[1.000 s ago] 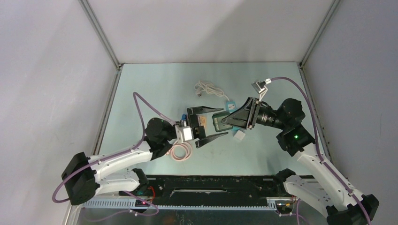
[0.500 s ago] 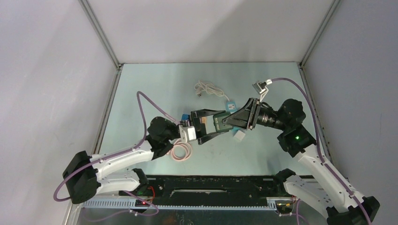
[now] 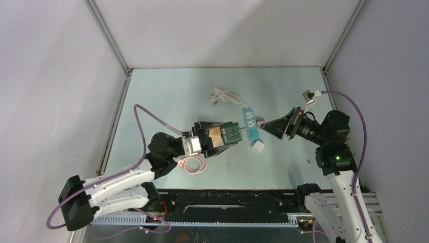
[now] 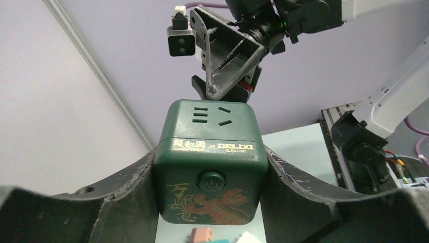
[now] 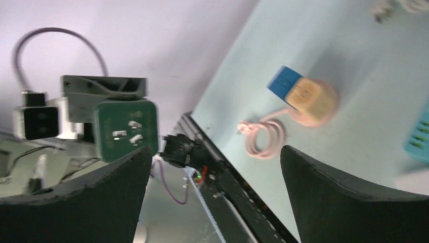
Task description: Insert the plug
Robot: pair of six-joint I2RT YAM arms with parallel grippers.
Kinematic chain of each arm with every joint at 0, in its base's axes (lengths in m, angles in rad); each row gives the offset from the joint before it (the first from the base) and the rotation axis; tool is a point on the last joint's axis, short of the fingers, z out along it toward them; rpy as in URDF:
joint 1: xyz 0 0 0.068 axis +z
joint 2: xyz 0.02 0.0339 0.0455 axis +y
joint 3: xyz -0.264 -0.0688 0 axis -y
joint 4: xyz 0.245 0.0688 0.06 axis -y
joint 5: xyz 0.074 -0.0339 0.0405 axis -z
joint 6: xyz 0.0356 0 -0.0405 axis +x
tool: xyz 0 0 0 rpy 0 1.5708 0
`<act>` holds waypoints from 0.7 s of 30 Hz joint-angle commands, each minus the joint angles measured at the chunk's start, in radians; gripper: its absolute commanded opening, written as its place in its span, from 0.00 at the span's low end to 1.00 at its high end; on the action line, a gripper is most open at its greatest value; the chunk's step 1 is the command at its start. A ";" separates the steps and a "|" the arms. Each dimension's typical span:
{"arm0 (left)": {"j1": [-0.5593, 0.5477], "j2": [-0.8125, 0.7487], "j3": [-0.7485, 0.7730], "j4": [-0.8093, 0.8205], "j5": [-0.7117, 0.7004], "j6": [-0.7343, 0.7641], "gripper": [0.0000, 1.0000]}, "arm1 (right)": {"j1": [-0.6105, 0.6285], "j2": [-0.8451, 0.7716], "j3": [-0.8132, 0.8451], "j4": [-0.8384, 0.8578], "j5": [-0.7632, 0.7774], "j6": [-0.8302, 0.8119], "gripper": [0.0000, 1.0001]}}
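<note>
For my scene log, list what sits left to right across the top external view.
Pink cable coil → green socket cube → blue power strip → right hand.

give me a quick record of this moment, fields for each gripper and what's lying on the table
left gripper: shut on the green cube socket, held off the table
right gripper: open, empty, apart from the cube
on table: blue power strip, white cable, small white block, pink cable coil
plug step: not yet done, cube is clear of the strip
</note>
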 commanded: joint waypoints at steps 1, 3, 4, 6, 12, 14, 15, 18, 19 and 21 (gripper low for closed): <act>-0.002 -0.058 -0.071 0.019 -0.071 -0.095 0.00 | -0.037 0.013 0.022 -0.262 0.086 -0.223 1.00; 0.001 -0.085 -0.096 0.007 -0.088 -0.145 0.00 | -0.037 0.029 0.024 -0.338 0.163 -0.299 1.00; 0.004 -0.101 -0.108 -0.002 -0.089 -0.171 0.00 | -0.037 0.042 0.025 -0.371 0.197 -0.328 1.00; 0.011 -0.131 -0.130 -0.013 -0.100 -0.224 0.00 | -0.035 0.067 0.024 -0.427 0.271 -0.384 1.00; 0.025 -0.224 -0.181 -0.121 -0.135 -0.316 0.00 | 0.010 0.173 0.025 -0.515 0.503 -0.506 1.00; 0.032 -0.244 -0.182 -0.199 -0.171 -0.318 0.00 | 0.038 0.232 0.027 -0.503 0.558 -0.529 1.00; 0.033 -0.252 -0.171 -0.255 -0.186 -0.305 0.00 | 0.061 0.268 0.029 -0.493 0.576 -0.536 1.00; 0.034 -0.257 -0.121 -0.480 -0.244 -0.243 0.00 | 0.126 0.414 0.050 -0.458 0.642 -0.546 0.99; 0.034 -0.255 -0.102 -0.546 -0.263 -0.214 0.00 | 0.152 0.468 0.074 -0.456 0.669 -0.549 1.00; 0.034 -0.249 -0.073 -0.645 -0.308 -0.175 0.00 | 0.200 0.569 0.113 -0.440 0.709 -0.549 1.00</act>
